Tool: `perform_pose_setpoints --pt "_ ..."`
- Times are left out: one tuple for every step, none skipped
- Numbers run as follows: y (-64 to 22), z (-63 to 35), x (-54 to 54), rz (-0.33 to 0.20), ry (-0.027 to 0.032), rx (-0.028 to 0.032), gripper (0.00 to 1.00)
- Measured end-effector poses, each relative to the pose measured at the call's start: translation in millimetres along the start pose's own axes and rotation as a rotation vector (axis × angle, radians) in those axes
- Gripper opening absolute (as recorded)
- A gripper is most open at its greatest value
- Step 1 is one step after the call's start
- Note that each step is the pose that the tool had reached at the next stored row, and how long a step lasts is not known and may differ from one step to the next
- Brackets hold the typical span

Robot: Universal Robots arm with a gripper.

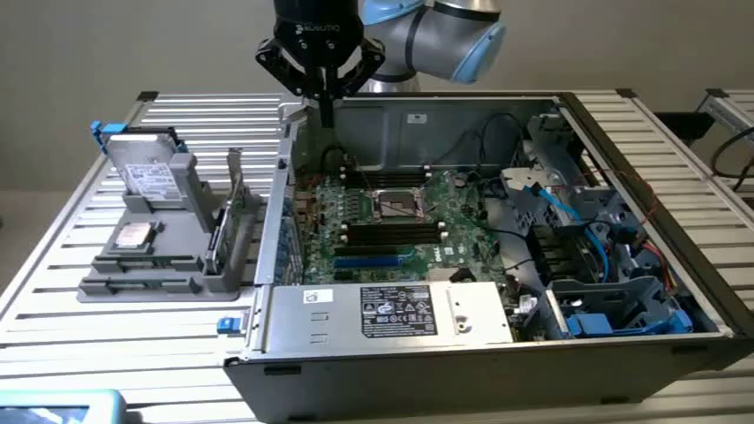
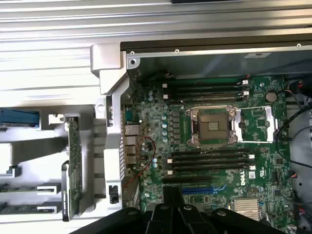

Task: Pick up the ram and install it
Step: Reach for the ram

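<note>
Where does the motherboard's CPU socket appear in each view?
Exterior view: CPU socket at the middle of the green motherboard, inside the open case.
Wrist view: CPU socket between two banks of black memory slots.
Shared landmark: the blue slot on the motherboard.

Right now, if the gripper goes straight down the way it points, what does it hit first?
Most likely the green motherboard inside the open computer case, near the case wall. The gripper, fingers shut, hangs above it, so the exact spot is hard to judge.
</note>
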State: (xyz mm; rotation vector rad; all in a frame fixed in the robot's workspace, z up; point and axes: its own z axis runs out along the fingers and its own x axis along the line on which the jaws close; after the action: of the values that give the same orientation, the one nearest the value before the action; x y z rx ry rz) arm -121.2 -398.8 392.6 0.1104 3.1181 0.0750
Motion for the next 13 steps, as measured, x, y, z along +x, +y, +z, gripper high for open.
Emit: perform_pose_setpoints --pt "0.0 0.0 0.0 0.0 0.0 0.0 0.11" --pt "0.0 0.0 0.0 0.0 0.0 0.0 0.11" --pt "0.0 0.0 0.0 0.0 0.0 0.0 0.11" --pt "0.0 0.0 0.0 0.0 -0.0001 0.0 0.11" --pt "0.0 0.0 0.0 0.0 0.0 0.0 0.11" --pt "0.0 0.0 0.0 0.0 0.0 0.0 0.11" --pt "0.0 0.0 0.0 0.0 0.0 0.0 0.11" --pt "0.0 0.0 0.0 0.0 0.0 0.0 0.11" --pt "0.0 0.0 0.0 0.0 0.0 0.0 0.11" --pt "0.0 0.0 0.0 0.0 0.0001 0.0001 0.11" --pt "0.0 0.0 0.1 0.0 0.0003 0.0002 0.11" --pt "0.0 0.0 0.1 0.0 0.0004 0.0003 0.11" --pt "0.0 0.2 0.2 0.0 0.0006 0.0002 0.11"
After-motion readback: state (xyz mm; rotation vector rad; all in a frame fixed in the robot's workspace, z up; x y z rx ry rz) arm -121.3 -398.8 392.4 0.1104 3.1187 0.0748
